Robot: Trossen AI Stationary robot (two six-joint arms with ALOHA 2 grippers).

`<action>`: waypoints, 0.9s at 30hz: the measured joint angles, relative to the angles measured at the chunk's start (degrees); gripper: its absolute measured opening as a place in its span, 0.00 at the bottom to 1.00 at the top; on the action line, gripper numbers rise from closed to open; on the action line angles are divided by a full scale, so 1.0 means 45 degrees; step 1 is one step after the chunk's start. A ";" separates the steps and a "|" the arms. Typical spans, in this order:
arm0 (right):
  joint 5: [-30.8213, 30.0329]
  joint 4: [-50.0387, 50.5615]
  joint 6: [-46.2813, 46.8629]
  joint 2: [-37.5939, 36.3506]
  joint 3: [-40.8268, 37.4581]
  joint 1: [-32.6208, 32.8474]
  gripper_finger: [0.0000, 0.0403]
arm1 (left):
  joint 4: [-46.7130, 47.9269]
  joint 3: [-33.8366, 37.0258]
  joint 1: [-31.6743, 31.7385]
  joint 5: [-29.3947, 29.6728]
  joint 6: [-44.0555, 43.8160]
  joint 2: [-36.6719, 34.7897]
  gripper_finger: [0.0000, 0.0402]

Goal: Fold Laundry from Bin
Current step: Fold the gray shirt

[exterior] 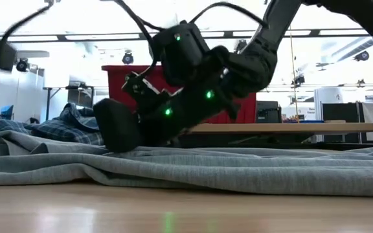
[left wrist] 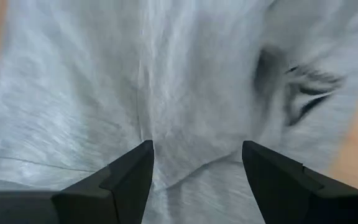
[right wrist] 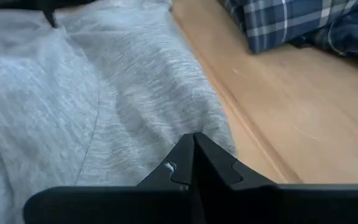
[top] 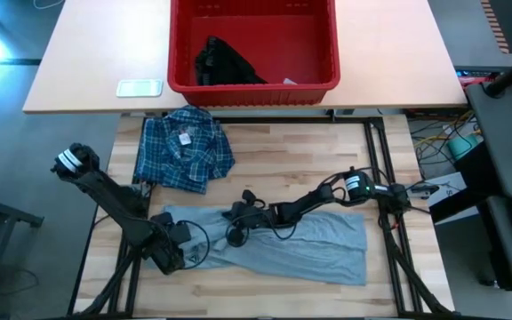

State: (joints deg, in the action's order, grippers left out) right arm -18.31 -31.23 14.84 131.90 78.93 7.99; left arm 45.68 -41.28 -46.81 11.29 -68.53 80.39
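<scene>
The grey T-shirt lies spread flat on the desk, just in front of the folded plaid shirt. The left tool hangs over its cloth, fingers apart. The right tool rests on the T-shirt's upper edge, fingers pressed together on a pinch of it. A black garment sits in the red bin beyond the plaid shirt.

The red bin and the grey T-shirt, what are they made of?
The red bin looks like hard, smooth plastic: stiff straight walls, thick rim. The grey T-shirt looks like soft knitted cloth, probably cotton: it wrinkles and looks speckly up close.

Matt grey T-shirt cloth — soft (heathered)
</scene>
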 joint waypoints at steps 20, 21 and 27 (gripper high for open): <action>0.0055 -0.4472 -0.1492 0.3787 0.3901 -0.0430 0.02 | -0.1358 0.4768 0.0194 0.3458 -0.2939 -0.4019 0.57; -0.0025 -0.4460 -0.1600 0.3863 0.3962 -0.0405 0.02 | -0.1404 0.4892 0.0194 0.3376 -0.2942 -0.4015 0.57; 0.0448 -0.3949 -0.1921 0.3453 0.4201 -0.0301 0.02 | -0.1356 0.4993 0.0189 0.3103 -0.2336 -0.4094 0.57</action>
State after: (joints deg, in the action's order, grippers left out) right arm -16.29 -49.00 6.20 147.44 97.84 6.63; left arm 39.58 -18.82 -45.95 25.25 -79.05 61.97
